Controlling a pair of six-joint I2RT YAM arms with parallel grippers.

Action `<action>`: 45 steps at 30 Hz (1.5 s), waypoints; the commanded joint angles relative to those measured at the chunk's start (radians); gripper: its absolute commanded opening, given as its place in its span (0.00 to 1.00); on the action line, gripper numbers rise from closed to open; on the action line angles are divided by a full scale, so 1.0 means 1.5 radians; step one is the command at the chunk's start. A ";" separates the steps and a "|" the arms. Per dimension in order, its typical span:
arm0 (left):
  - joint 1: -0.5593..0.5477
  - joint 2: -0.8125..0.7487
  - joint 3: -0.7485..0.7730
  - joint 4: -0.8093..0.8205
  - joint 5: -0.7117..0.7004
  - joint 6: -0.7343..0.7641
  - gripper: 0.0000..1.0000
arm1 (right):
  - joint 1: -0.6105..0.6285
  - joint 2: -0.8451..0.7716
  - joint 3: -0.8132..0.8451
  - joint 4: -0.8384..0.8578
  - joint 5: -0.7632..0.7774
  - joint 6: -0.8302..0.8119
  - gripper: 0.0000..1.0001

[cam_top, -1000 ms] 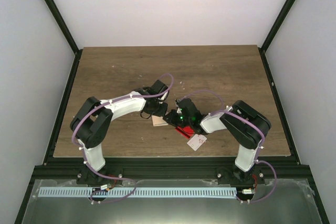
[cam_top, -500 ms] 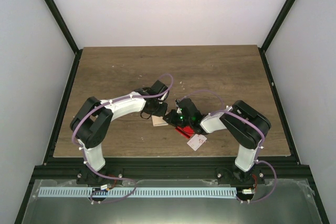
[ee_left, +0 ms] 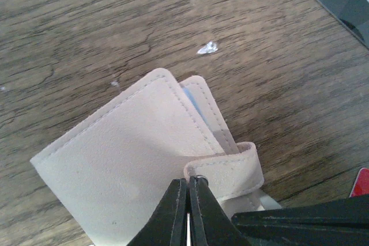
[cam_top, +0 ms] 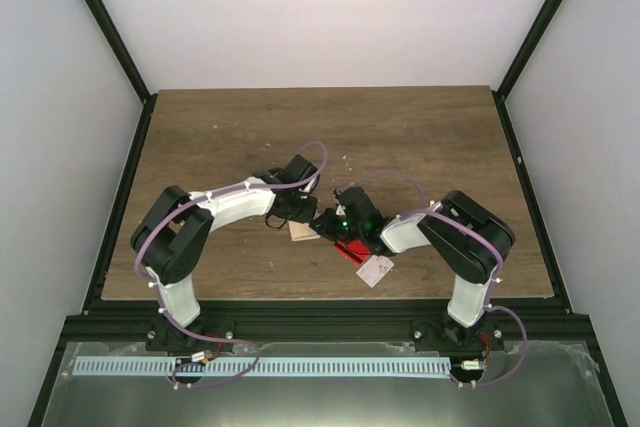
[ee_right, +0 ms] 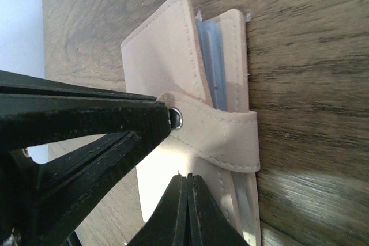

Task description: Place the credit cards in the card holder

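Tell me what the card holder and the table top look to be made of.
Card holder: soft matte beige leather or faux leather, judging by its stitched edges and fine grainy nap. Table top: brown wood-grain surface with a faint sheen; whether it is solid wood or printed laminate cannot be told.

Wood table [cam_top: 250, 127], black frame [cam_top: 97, 7] round it, white walls [cam_top: 320, 7]. Small white fleck [ee_left: 206, 48] on the wood.
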 commanded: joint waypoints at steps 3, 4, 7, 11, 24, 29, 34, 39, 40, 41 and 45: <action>0.008 -0.027 -0.014 -0.048 -0.019 -0.005 0.04 | -0.004 0.046 0.002 -0.113 0.036 -0.002 0.01; 0.008 -0.030 -0.012 -0.050 -0.016 -0.005 0.04 | -0.004 0.049 0.002 -0.115 0.037 -0.001 0.01; 0.008 -0.037 -0.009 -0.051 -0.001 -0.004 0.04 | -0.004 0.055 0.005 -0.116 0.033 0.000 0.01; 0.007 -0.041 -0.005 -0.055 0.002 -0.003 0.04 | -0.004 0.058 0.009 -0.119 0.031 -0.001 0.01; 0.010 -0.023 -0.011 -0.055 -0.003 -0.006 0.04 | -0.004 0.066 0.021 -0.132 0.028 -0.004 0.01; 0.016 -0.022 -0.019 -0.056 -0.016 -0.008 0.04 | -0.004 0.064 0.020 -0.136 0.030 -0.006 0.01; 0.027 -0.021 -0.027 -0.050 -0.019 -0.004 0.04 | -0.004 0.068 0.021 -0.135 0.026 -0.006 0.01; 0.032 -0.020 -0.034 -0.028 -0.014 0.012 0.04 | -0.004 0.074 0.022 -0.132 0.022 -0.008 0.01; 0.032 -0.023 -0.032 -0.025 -0.014 0.014 0.04 | -0.004 0.076 0.021 -0.131 0.021 -0.008 0.01; 0.032 -0.029 -0.031 -0.024 -0.013 0.017 0.04 | -0.004 0.076 0.021 -0.132 0.020 -0.006 0.01; 0.032 -0.049 -0.023 -0.021 -0.007 0.025 0.04 | -0.004 0.078 0.021 -0.131 0.019 -0.006 0.01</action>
